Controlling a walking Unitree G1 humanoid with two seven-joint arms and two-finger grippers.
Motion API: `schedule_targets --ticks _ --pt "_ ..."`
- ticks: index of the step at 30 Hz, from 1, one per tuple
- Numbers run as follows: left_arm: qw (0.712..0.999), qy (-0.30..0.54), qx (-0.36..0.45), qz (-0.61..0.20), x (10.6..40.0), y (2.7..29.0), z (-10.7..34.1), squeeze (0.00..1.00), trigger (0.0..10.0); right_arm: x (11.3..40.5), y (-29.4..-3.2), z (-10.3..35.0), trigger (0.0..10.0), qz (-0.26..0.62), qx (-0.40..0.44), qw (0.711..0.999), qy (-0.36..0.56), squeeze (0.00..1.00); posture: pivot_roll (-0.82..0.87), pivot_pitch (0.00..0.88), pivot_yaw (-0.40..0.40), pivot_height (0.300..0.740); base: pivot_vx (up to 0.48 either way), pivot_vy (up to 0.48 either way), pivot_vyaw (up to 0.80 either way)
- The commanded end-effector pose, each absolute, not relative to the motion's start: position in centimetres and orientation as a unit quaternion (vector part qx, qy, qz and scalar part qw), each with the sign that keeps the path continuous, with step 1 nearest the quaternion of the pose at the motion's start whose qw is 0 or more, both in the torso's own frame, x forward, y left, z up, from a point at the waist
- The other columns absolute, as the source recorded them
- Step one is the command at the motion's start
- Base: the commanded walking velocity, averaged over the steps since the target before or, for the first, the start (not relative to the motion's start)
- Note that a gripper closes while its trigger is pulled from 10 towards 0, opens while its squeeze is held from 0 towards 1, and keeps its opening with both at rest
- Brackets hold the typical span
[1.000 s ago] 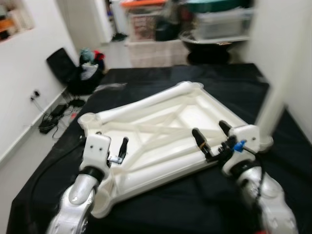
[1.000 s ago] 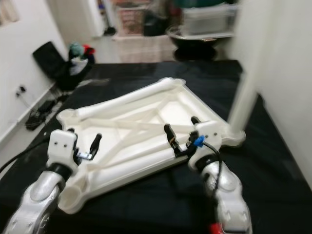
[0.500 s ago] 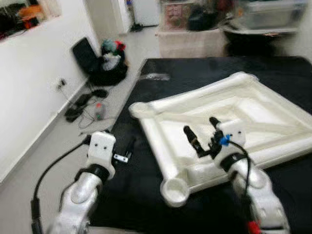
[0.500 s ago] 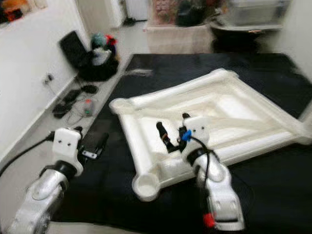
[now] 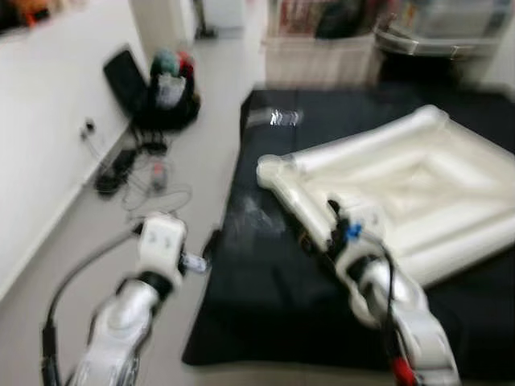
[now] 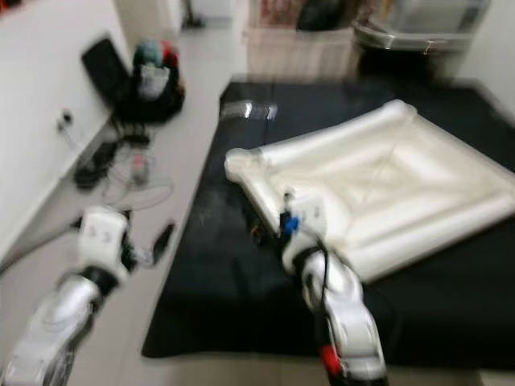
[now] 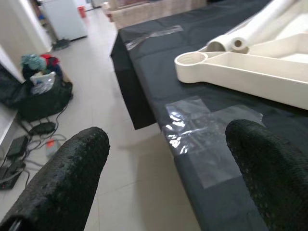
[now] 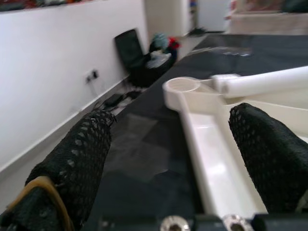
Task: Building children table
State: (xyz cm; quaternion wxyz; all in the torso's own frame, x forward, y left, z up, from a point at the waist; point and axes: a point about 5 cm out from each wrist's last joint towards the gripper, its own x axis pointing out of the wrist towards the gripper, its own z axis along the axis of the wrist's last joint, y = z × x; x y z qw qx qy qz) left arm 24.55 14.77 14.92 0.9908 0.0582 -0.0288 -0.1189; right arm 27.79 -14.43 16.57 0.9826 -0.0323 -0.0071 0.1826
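Observation:
The white plastic children's table top [image 5: 418, 185] lies upside down on a black cloth [image 5: 265, 273], its ribs and round corner socket [image 7: 192, 60] facing up. My right gripper [image 6: 261, 229] hovers open at the top's left rim, near that corner [image 8: 183, 86], with nothing between its fingers [image 8: 269, 149]. Off the cloth's left edge, my left gripper [image 5: 205, 249] is open and empty above the pale floor. Its fingers [image 7: 62, 178] frame a patch of clear tape [image 7: 202, 125] on the cloth. The head views are blurred.
A black bag stuffed with clothes [image 5: 165, 88] leans on the white wall at left. Cables and small items [image 5: 129, 165] lie on the floor beside it. Storage boxes and bins [image 5: 322, 48] stand behind the cloth. The cloth's left edge [image 5: 233, 217] drops to the floor.
The whole picture has swung left, so the table top now sits at the right and more floor shows. My left gripper is now over the floor instead of the top. Both stay open.

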Motion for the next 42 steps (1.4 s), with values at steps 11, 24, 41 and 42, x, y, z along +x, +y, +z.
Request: schedule_targets --ticks 11,24,41,42 --pt "0.99 -0.017 0.067 -0.124 24.8 14.6 14.4 0.0 10.0 28.0 -15.1 17.2 10.0 0.167 -0.031 0.985 -0.012 0.0 -0.05 0.053 0.057 0.74 0.0 0.0 -0.8" --pt "0.988 -0.02 0.083 -0.128 25.1 14.2 14.3 0.0 10.0 28.1 -15.0 17.8 10.0 0.204 -0.088 0.975 -0.023 0.0 -0.06 0.058 0.056 0.74 0.0 0.0 -0.49" --pt "0.985 -0.011 0.061 -0.158 24.1 13.9 14.2 0.0 10.0 29.7 -14.6 17.7 10.0 0.258 -0.328 0.907 0.055 0.0 -0.05 0.092 0.05 0.74 0.0 0.0 0.0" --pt "0.985 -0.011 0.061 -0.158 24.1 13.9 14.2 0.0 10.0 29.7 -14.6 17.7 10.0 0.258 -0.328 0.907 0.055 0.0 -0.05 0.092 0.05 0.74 0.0 0.0 0.0"
